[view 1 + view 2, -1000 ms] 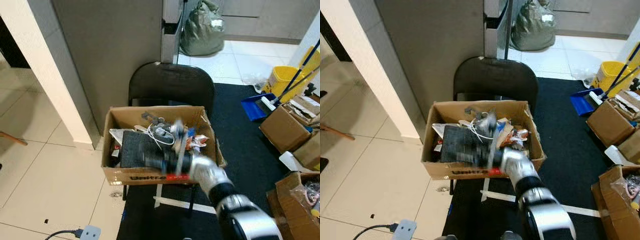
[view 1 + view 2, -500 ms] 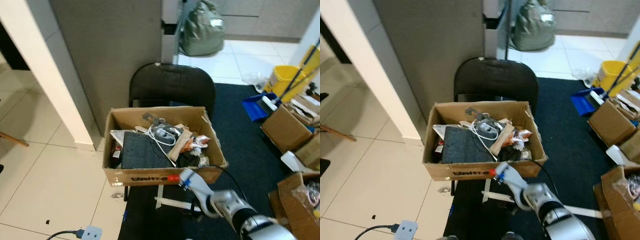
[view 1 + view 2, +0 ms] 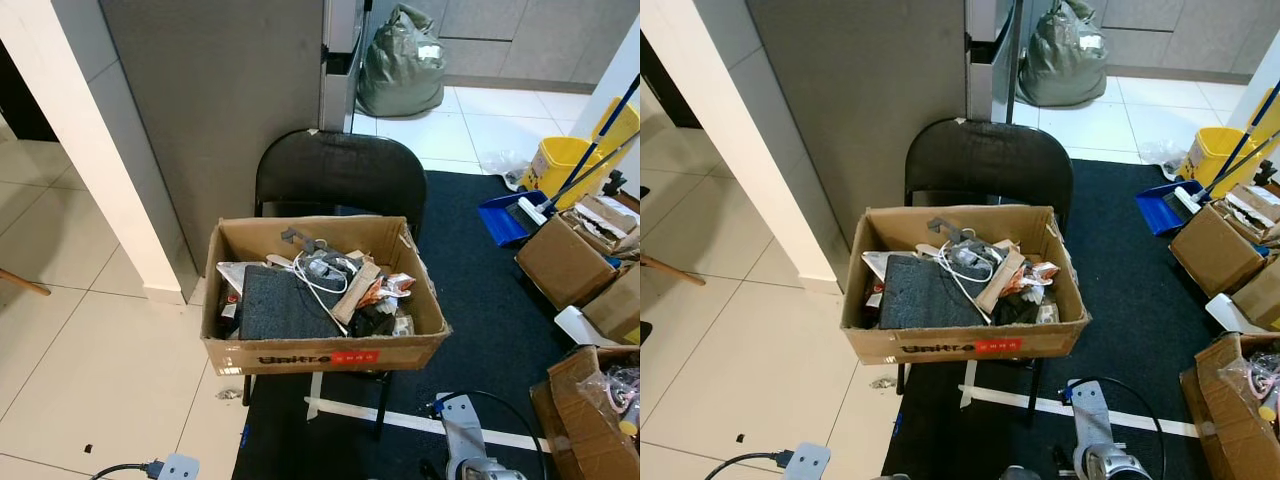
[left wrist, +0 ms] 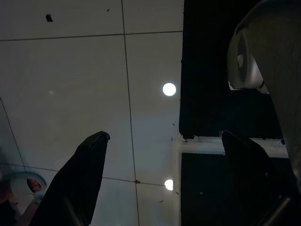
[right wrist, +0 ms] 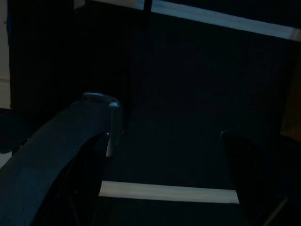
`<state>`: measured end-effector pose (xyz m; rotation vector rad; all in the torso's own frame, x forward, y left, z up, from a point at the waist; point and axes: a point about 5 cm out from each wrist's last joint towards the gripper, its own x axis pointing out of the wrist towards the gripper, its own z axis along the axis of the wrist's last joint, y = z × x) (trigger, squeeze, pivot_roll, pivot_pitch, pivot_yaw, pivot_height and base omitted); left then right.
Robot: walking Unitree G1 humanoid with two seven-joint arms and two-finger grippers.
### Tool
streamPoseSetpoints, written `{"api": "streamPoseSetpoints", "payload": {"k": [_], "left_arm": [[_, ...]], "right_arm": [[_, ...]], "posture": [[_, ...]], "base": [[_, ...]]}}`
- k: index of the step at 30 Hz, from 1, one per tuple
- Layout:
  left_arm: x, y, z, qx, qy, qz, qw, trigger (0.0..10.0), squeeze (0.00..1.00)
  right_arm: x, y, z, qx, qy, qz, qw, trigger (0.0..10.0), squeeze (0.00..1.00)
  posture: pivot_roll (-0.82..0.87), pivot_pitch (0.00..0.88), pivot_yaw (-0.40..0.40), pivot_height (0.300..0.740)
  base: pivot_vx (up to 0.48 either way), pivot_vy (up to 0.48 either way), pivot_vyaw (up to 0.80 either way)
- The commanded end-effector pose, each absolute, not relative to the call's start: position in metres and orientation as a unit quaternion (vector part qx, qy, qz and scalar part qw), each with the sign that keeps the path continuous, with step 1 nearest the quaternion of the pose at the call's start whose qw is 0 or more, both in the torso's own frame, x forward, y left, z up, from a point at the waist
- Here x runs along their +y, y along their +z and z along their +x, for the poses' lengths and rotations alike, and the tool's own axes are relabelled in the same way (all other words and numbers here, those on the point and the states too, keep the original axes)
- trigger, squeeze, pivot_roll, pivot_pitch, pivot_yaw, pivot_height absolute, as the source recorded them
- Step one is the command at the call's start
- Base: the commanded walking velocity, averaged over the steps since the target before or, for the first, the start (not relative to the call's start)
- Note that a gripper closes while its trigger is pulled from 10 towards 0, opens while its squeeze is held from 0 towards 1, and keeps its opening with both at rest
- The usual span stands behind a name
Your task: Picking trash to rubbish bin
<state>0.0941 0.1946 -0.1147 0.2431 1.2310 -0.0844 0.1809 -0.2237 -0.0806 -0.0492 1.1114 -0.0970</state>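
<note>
Cardboard brown box [image 3: 322, 352], heaped with wrappers, white cord [image 3: 318, 283] and a grey pad [image 3: 282, 303], sits mid-frame on the black folding chair [image 3: 340, 178]. I judge the perch risky: a heavy drop could tip it. Left pincer [image 4: 164, 179] hangs over pale floor tiles, fingers apart, empty. Right pincer [image 5: 164, 174], also apart, over dark carpet. More cardboard boxes [image 3: 565, 262] and a yellow mop bucket [image 3: 560, 160] crowd the right edge; a cable [image 3: 125, 466] trails lower left.
</note>
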Motion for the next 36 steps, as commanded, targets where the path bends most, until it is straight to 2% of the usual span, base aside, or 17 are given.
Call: {"api": "streamPoseSetpoints", "payload": {"k": [1, 6, 7, 11, 16, 23, 29, 36], "left_arm": [[0.173, -0.121, 0.077, 0.596, -0.075, 0.100, 0.793, 10.0, 0.00], [0.183, -0.120, 0.074, 0.599, -0.055, 0.104, 0.792, 10.0, 0.00], [0.197, -0.118, 0.076, 0.595, -0.028, 0.103, 0.797, 10.0, 0.00], [0.213, -0.115, 0.081, 0.587, 0.017, 0.090, 0.805, 10.0, 0.00], [0.218, -0.115, 0.077, 0.591, 0.009, 0.101, 0.800, 10.0, 0.00], [0.231, -0.111, 0.080, 0.590, 0.009, 0.120, 0.798, 10.0, 0.00], [0.229, -0.111, 0.085, 0.583, 0.028, 0.104, 0.805, 10.0, 0.00], [0.223, -0.113, 0.081, 0.587, 0.039, 0.083, 0.804, 10.0, 0.00]], "right_arm": [[-0.223, -0.081, 0.181, 0.524, -0.051, -0.021, 0.850, 10.0, 0.00], [-0.222, -0.077, 0.190, 0.512, -0.046, -0.027, 0.858, 10.0, 0.00], [-0.216, -0.077, 0.192, 0.513, -0.027, -0.042, 0.857, 10.0, 0.00], [-0.206, -0.079, 0.193, 0.520, -0.001, -0.066, 0.851, 10.0, 0.00], [-0.199, -0.076, 0.199, 0.509, -0.006, -0.055, 0.859, 10.0, 0.00], [-0.190, -0.075, 0.205, 0.497, -0.014, -0.034, 0.867, 10.0, 0.00], [-0.197, -0.072, 0.208, 0.490, -0.022, -0.031, 0.871, 10.0, 0.00], [-0.196, -0.076, 0.200, 0.504, -0.010, -0.040, 0.863, 10.0, 0.00]], "posture": [[-0.04, 0.099, -0.008, 0.740], [-0.04, 0.106, -0.023, 0.740], [0.00, 0.122, -0.030, 0.740], [0.02, 0.113, -0.001, 0.740], [0.01, 0.103, 0.035, 0.740], [0.00, 0.087, 0.043, 0.740], [-0.03, 0.085, 0.029, 0.740], [0.00, 0.059, 0.008, 0.740]], "base": [[0.000, 0.000, 0.00], [0.000, 0.000, 0.00], [0.000, 0.000, 0.00], [0.000, 0.000, 0.00], [0.000, 0.000, 0.00], [0.000, 0.000, 0.00], [0.000, 0.000, 0.00], [0.000, 0.000, 0.00]]}}
